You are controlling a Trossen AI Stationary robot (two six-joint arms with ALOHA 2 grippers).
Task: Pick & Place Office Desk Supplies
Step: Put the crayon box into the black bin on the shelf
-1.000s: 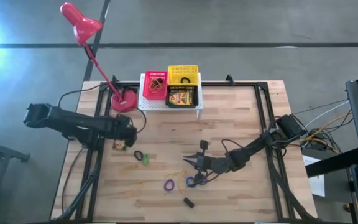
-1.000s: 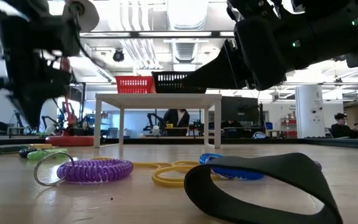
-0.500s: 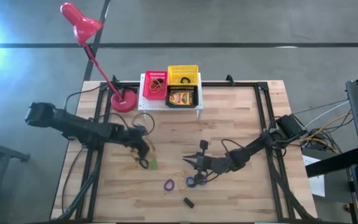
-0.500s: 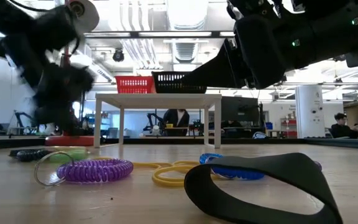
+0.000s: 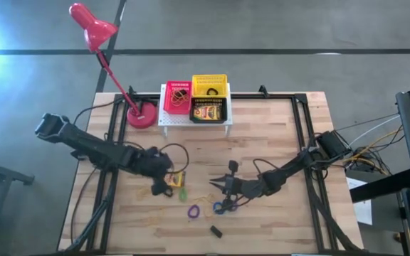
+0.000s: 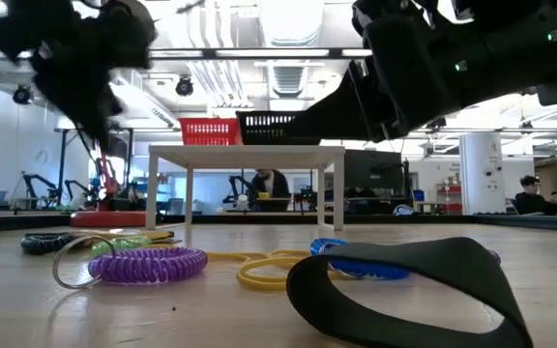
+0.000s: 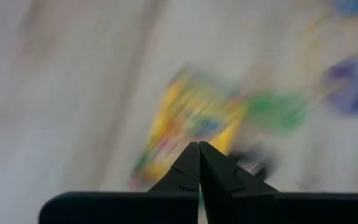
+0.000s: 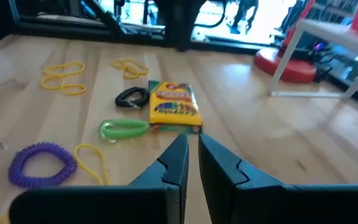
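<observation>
Crayon box (image 5: 176, 179) lying flat on the desk (image 5: 276, 135), left of centre, under the left gripper (image 5: 164, 182).

Its long axis runs roughly left-to-right across the desk, slightly slanted; which end is the top cannot be told. A black loop (image 8: 131, 96) lies just beside it on one side and a green coil (image 8: 123, 129) touches its corner. The left gripper's fingers are pressed together, holding nothing. The right gripper (image 5: 221, 186) sits low at desk centre, fingers nearly together with only a thin gap, empty, over the blue loop (image 5: 220, 208). Purple coil (image 5: 193, 211) and the black block (image 5: 215, 230) lie nearer. Bare wood stretches right of the box and toward the white rack (image 5: 194, 119) at the far edge; the red lamp (image 5: 141, 114) stands far left.
</observation>
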